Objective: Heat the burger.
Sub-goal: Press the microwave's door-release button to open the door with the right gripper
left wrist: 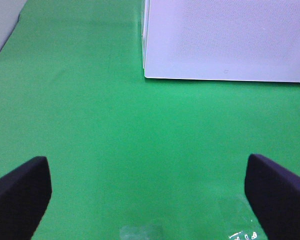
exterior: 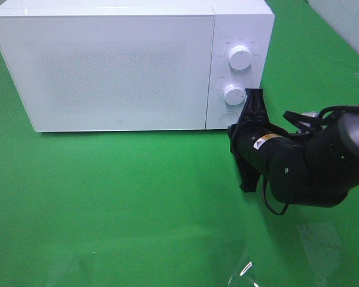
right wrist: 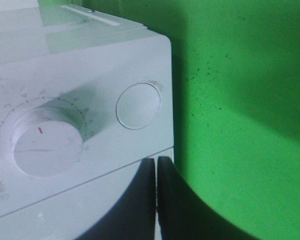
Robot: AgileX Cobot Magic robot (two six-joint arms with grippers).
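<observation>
The burger is out of view. The white microwave (exterior: 107, 66) stands at the back with its door closed. My right gripper (exterior: 254, 97) is shut with nothing in it, its tips just right of the lower knob (exterior: 234, 94) and above the round door button (exterior: 229, 118). In the right wrist view the shut fingertips (right wrist: 156, 190) lie against the control panel, below the button (right wrist: 138, 105) and beside the knob (right wrist: 47, 142). My left gripper (left wrist: 150, 200) hangs open over bare green cloth, short of the microwave's front corner (left wrist: 146, 75).
Green cloth (exterior: 119, 203) covers the table in front of the microwave. The upper knob (exterior: 239, 57) sits above the lower one. My right arm (exterior: 311, 161) lies across the right side of the table. A grey surface (exterior: 347, 18) shows at the back right.
</observation>
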